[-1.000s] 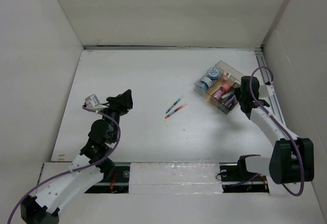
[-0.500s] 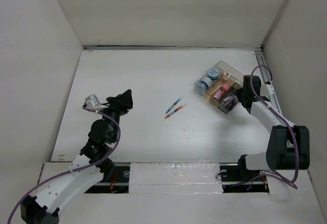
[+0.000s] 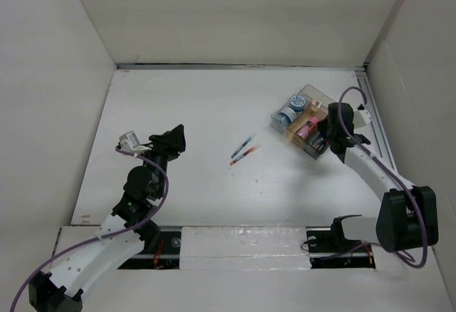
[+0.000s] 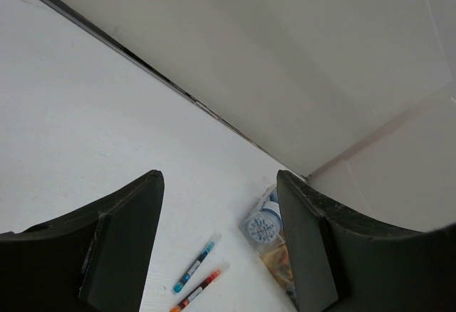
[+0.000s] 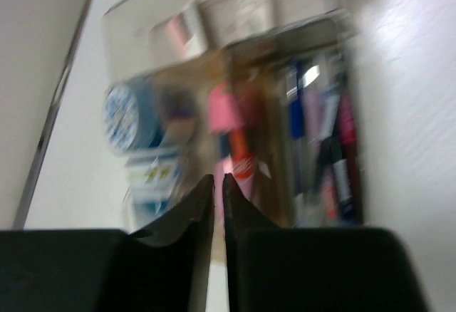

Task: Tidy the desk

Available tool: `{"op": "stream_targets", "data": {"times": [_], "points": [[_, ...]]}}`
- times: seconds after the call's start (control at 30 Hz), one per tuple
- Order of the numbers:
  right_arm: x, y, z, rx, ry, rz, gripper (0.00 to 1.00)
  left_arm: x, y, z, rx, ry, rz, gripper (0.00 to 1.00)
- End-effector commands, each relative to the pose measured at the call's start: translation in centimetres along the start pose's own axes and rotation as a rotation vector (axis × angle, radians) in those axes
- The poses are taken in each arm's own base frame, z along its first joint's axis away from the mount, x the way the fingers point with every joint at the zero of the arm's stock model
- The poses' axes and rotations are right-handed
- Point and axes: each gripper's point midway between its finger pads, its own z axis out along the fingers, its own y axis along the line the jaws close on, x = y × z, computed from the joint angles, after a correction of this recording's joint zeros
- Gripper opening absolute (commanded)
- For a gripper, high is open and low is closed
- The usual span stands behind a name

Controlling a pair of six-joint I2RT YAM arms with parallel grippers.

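On the white desk (image 3: pixel 199 112) two pens lie side by side near the middle, one blue (image 3: pixel 243 144) and one red (image 3: pixel 246 154). A clear compartment box (image 3: pixel 308 122) at the right holds tape rolls (image 3: pixel 296 102), pink items and pens. My right gripper (image 3: pixel 323 141) hovers over the box's right side. In the right wrist view, which is blurred, its tips (image 5: pixel 218 178) stand almost together with nothing between them, above the pink items (image 5: pixel 226 109). My left gripper (image 3: pixel 177 137) rests at the left, open and empty (image 4: pixel 217 178); its view shows both pens (image 4: pixel 196 263) ahead.
White panels wall the desk on three sides. A metal rail (image 3: pixel 377 123) runs along the right edge, close behind the box. Another rail with foam padding (image 3: pixel 242 244) crosses the near edge between the arm bases.
My right gripper has swung slightly left, still over the box's right side. The left arm and both pens have not moved.
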Motion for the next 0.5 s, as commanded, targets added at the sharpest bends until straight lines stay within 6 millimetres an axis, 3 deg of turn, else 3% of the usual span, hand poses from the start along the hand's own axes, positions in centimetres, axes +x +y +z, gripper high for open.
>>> {"op": "stream_targets", "data": {"times": [0.0,0.03,0.07,0.1,0.13,0.17,0.27,0.3,0.33,0.37,0.47], "points": [[3.0,6.6,-4.3,-0.235,0.066,-0.058,0.07,-1.2,-1.5,0.1,0.042,-0.029,-0.030,0.61],[4.6,7.4,-5.1,-0.255,0.102,-0.068,0.01,-1.2,-1.6,0.1,0.044,-0.027,-0.031,0.61],[8.4,8.2,-6.8,-0.287,0.176,-0.125,0.00,-1.1,-1.5,0.1,0.044,-0.026,-0.030,0.61],[10.8,8.0,-6.8,-0.272,0.207,-0.165,0.00,-1.1,-1.4,0.2,0.042,-0.026,-0.028,0.61],[12.5,8.7,-7.5,-0.279,0.234,-0.187,0.00,-1.2,-1.4,0.2,0.038,-0.029,-0.027,0.61],[15.5,8.5,-9.0,-0.279,0.286,-0.255,0.00,-1.1,-1.3,0.2,0.033,-0.028,-0.026,0.61],[20.0,7.3,-9.1,-0.194,0.331,-0.359,0.00,-1.2,-1.7,0.1,0.052,-0.026,-0.031,0.61],[21.7,7.2,-10.1,-0.195,0.344,-0.396,0.07,-1.1,-1.7,0.1,0.051,-0.025,-0.028,0.61],[23.1,6.4,-9.8,-0.163,0.353,-0.415,0.13,-1.2,-1.6,0.1,0.049,-0.025,-0.027,0.61],[23.9,6.6,-10.2,-0.164,0.360,-0.428,0.27,-1.1,-1.6,0.2,0.044,-0.022,-0.026,0.61],[26.2,5.9,-10.1,-0.146,0.379,-0.462,0.43,-1.2,-1.8,0.1,0.053,-0.023,-0.030,0.61]]}}
